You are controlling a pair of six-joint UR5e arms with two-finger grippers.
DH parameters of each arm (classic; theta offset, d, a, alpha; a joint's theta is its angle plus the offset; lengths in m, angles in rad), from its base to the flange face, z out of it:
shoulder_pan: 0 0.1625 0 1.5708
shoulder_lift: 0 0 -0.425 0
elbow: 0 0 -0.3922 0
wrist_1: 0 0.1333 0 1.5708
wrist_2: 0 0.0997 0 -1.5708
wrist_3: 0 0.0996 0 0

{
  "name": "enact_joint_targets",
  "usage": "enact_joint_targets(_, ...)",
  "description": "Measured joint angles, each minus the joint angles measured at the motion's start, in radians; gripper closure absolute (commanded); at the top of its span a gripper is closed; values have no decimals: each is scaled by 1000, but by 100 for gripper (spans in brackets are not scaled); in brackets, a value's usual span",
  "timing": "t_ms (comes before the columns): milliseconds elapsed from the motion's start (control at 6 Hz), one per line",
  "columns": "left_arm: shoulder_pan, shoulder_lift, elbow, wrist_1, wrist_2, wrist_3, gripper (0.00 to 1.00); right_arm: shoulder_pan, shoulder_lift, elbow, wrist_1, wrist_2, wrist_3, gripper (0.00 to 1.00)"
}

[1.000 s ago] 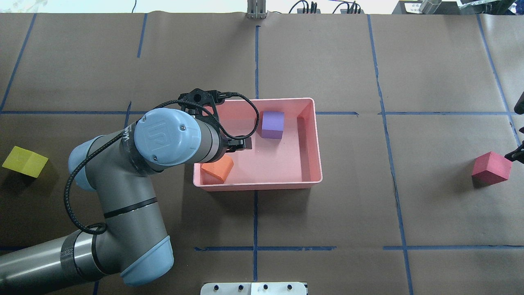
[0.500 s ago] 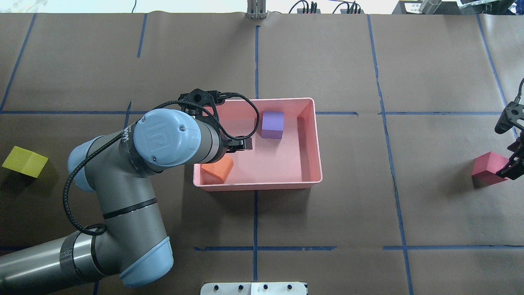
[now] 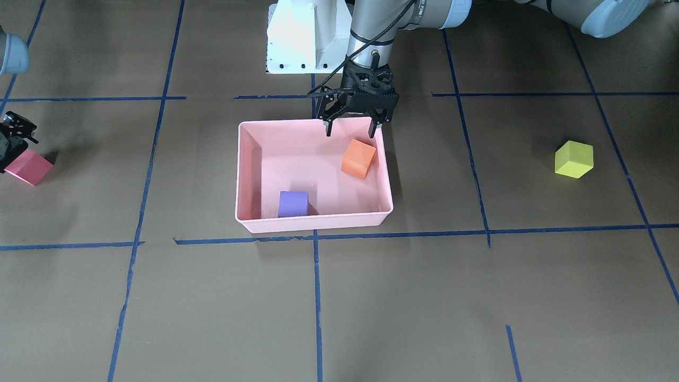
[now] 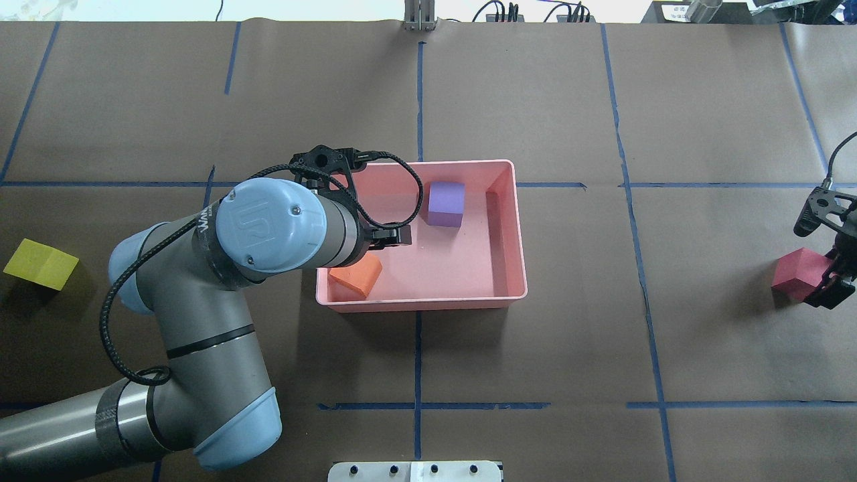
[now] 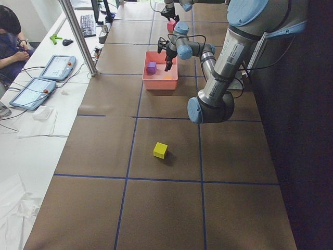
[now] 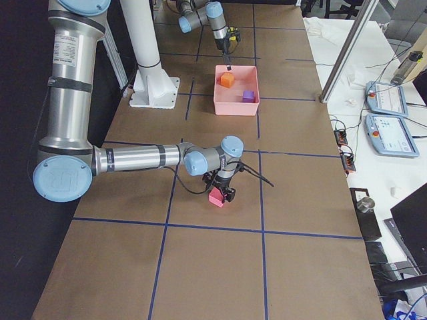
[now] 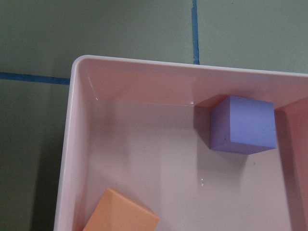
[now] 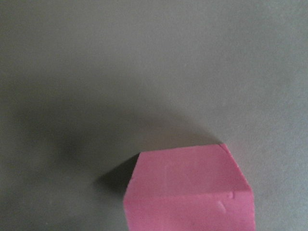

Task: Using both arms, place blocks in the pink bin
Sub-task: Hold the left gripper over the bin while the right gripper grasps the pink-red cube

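The pink bin [image 4: 521,268] stands mid-table and holds the purple block [image 4: 446,204] at its far side and the orange block [image 4: 361,276], which leans tilted in its near left corner. My left gripper [image 3: 351,130] hangs open and empty just above the bin's near edge, over the orange block [image 3: 359,158]. The red block [image 4: 795,273] lies on the table at far right. My right gripper [image 4: 832,286] is low at the block's right side; it looks open, and its fingers are out of the wrist view. The yellow-green block [image 4: 40,263] lies at far left.
Blue tape lines cross the brown table cover. The white pedestal base [image 3: 302,37] stands on the robot's side of the bin. An operator and tablets [image 5: 54,67] sit at a side table beyond the far edge.
My right gripper has come into view from the right edge and moved down to the red block's right side. My left arm has barely moved. The blocks stay in place.
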Motion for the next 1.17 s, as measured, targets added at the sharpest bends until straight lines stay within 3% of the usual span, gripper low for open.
enact_joint_targets(333, -1, 1, -2, 1, 0, 0, 0, -16, 5, -19, 0, -8, 3, 47)
enact_joint_targets(667, -1, 1, -4, 0, 0, 1, 0, -18, 16, -19, 0, -15, 30, 47)
enact_joint_targets(1167, -4, 3, -6, 8, -5, 34, 0, -17, 86, 42, -9, 37, 305, 46)
